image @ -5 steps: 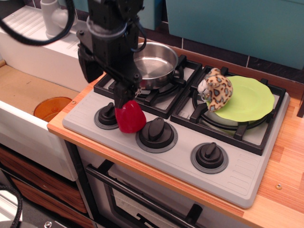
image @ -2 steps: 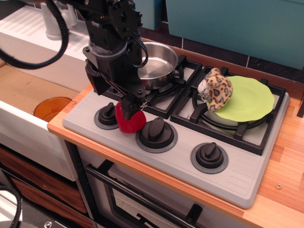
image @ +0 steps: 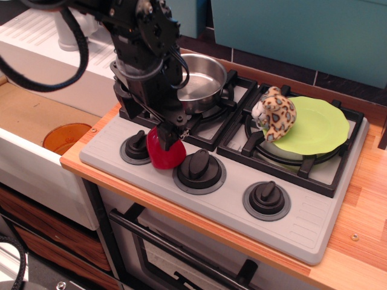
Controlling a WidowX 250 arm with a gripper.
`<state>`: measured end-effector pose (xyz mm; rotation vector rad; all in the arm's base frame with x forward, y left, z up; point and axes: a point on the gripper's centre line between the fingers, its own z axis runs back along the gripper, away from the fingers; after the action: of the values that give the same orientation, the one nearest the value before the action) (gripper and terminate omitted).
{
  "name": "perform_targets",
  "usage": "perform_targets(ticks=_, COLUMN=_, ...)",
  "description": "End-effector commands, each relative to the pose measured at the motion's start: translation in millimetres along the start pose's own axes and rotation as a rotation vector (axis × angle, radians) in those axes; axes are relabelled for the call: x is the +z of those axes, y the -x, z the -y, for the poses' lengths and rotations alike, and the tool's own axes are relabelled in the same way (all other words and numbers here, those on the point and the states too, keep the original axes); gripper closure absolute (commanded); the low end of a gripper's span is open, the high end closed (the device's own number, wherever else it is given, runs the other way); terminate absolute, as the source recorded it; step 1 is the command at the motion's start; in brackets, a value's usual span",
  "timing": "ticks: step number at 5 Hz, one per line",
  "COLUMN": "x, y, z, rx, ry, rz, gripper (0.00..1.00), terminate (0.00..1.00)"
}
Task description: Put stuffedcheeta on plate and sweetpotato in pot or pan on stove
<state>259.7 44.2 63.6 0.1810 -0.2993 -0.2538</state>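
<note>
The red sweetpotato [image: 162, 154] rests on the grey stove [image: 302, 223] front, between the left knob [image: 136, 145] and the middle knob [image: 199, 167]. My gripper [image: 169, 134] is pressed down onto its top, with the dark fingers open at its upper part. The steel pan [image: 196, 81] sits empty on the back left burner, just behind the gripper. The spotted stuffedcheeta [image: 275, 113] lies on the left edge of the lime-green plate [image: 320, 128], on the right burner.
A third knob [image: 266, 197] sits at the front right. A sink basin with an orange disc [image: 65, 136] lies to the left of the stove. A wooden counter [image: 363, 235] runs along the right, and a teal wall is behind.
My gripper has come down from just above the sweetpotato onto its top and shifted slightly right. The sweetpotato stays on the stove front. The stuffedcheeta, plate and pan have not moved.
</note>
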Motion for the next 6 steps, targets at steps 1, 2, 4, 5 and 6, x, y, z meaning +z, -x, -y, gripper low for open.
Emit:
perform_targets(ticks=1, x=-4.7, y=-12.9, z=-1.7, rx=-0.006, ry=-0.021, rz=0.034, gripper=0.00, terminate=0.00)
perform_targets(ticks=2, x=-8.1, y=-14.4, z=3.4, rx=0.007, ry=-0.010, rz=0.034, gripper=0.00, terminate=0.00)
perform_targets(ticks=4, x=-18.0, y=-16.9, z=11.3, rx=0.020, ry=0.003, rz=0.059, gripper=0.00, terminate=0.00)
perform_targets(ticks=5, x=-22.8, y=-18.7, z=13.6, rx=0.023, ry=0.012, rz=0.071, gripper=0.00, terminate=0.00)
perform_targets(ticks=6, x=-24.8, y=-21.0, z=15.1, rx=0.046, ry=0.023, rz=0.069, gripper=1.00, terminate=0.00)
